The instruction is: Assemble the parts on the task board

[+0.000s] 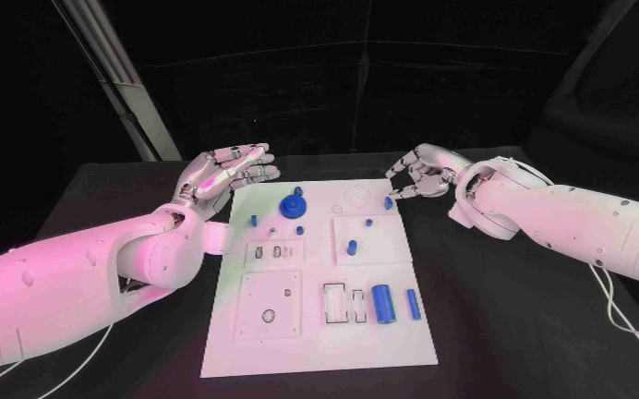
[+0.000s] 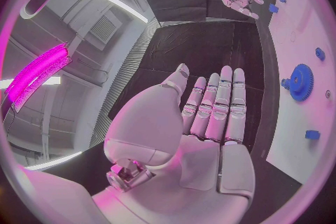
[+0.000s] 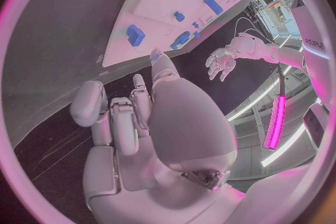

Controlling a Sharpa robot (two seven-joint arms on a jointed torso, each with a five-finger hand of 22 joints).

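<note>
The white task board [image 1: 313, 325] lies in the middle of the black table. On it are a blue gear [image 1: 292, 205] [image 2: 301, 82], several small blue pegs such as one [image 1: 352, 247], and a blue cylinder [image 1: 382, 303] beside a thin blue bar [image 1: 413, 303]. My left hand [image 1: 226, 170] [image 2: 210, 117] hovers off the board's far left corner, palm sideways, fingers straight and holding nothing. My right hand [image 1: 419, 177] [image 3: 140, 117] hangs over the far right corner with its fingers loosely curled. One fingertip is close to a small blue peg [image 1: 389, 202] [image 3: 155, 56]; I see no grip on it.
White recessed blocks [image 1: 343, 302] and a square plate with a hole [image 1: 271, 304] sit on the near half of the board. Bare black table [image 1: 519, 325] lies on both sides of the board. A slanted metal pole [image 1: 126, 76] stands behind my left arm.
</note>
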